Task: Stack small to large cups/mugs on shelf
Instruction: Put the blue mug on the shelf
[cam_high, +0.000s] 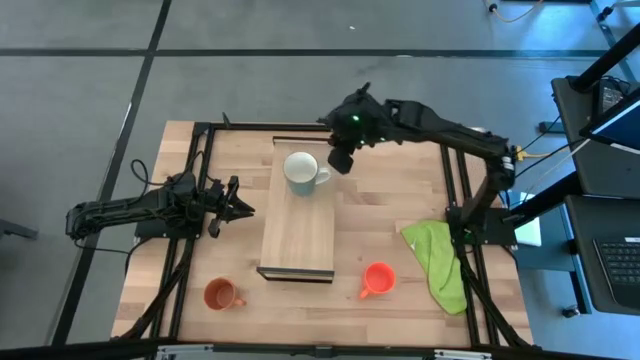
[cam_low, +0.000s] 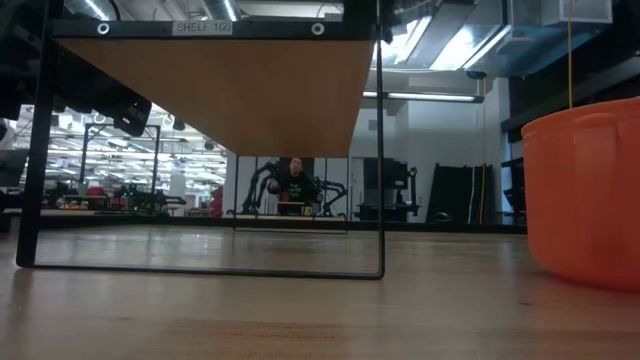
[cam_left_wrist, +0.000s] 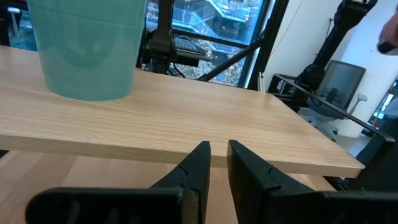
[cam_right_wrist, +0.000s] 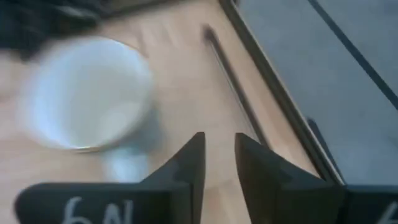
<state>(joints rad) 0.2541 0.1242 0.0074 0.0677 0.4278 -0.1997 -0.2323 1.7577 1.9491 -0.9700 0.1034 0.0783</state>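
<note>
The pale grey-green mug, white inside, stands upright on its base at the far end of the light-wood shelf. It also shows in the left wrist view and the right wrist view. The brownish-orange mug stands on the tabletop near the front left. The orange-red mug stands on the tabletop near the front right and shows large in the low view. My right gripper hovers partly open and empty by the grey-green mug's handle side. My left gripper is slightly open and empty, left of the shelf.
A green cloth lies on the table's right side. A black frame runs along the table edges. The shelf's underside and thin black legs show in the low view. A person sits far off in the room behind.
</note>
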